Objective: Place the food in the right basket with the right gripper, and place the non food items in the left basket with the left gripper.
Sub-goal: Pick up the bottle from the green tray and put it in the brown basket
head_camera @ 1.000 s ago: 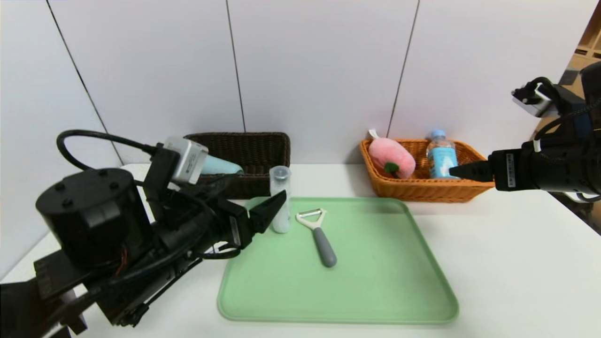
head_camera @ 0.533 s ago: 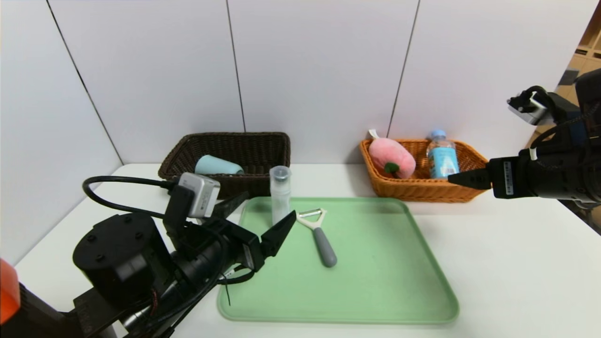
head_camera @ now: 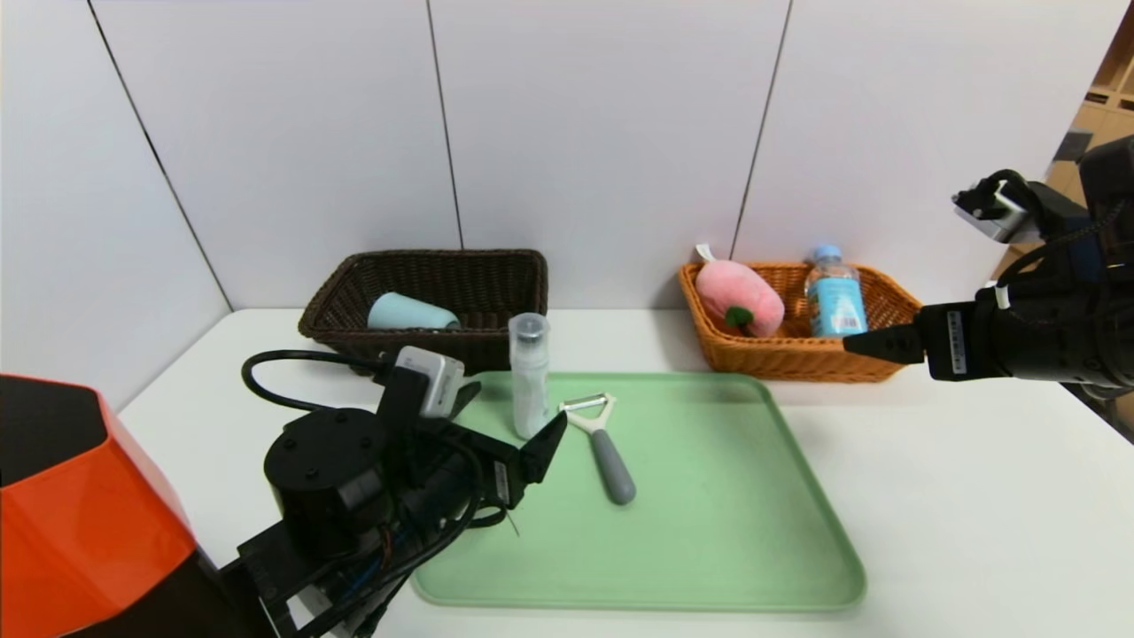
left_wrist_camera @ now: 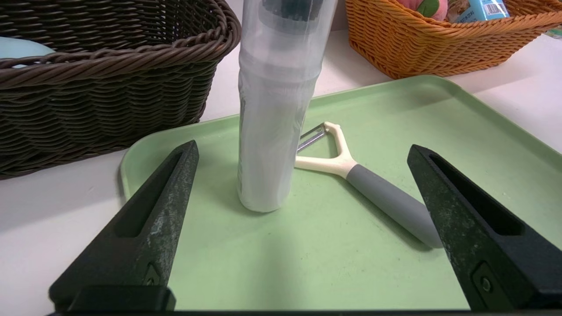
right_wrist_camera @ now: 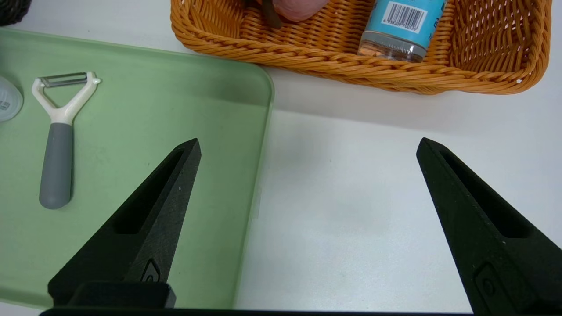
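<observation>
Two baskets (head_camera: 425, 266) (head_camera: 788, 359) border tray (head_camera: 709, 567).

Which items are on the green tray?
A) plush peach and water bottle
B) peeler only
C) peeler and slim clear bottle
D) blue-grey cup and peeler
C: the peeler lies flat and the slim clear bottle stands upright on the green tray.

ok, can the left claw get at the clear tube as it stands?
Probably yes. The left claw is open, level with the upright clear tube, which stands just ahead between its fingers; only the peeler lies close beside it on the tray.
</observation>
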`<state>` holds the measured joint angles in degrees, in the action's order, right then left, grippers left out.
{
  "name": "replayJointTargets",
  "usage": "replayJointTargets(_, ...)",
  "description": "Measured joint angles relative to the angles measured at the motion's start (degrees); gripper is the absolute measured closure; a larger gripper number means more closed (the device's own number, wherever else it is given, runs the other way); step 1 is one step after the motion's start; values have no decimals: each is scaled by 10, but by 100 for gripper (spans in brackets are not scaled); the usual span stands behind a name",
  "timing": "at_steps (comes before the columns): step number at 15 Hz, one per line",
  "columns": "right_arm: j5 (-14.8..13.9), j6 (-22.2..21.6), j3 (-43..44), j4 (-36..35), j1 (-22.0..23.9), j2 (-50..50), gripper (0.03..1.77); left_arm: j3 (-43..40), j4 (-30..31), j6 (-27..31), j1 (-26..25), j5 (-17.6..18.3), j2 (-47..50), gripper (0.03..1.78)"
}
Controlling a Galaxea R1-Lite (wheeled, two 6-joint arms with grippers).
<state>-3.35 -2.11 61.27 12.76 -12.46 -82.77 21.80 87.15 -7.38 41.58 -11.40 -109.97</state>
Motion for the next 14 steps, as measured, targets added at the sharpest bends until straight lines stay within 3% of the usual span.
replayJointTargets(14,1,4,-16,-1,-1,14,10,95,0,-10,-16,-7,-96,12)
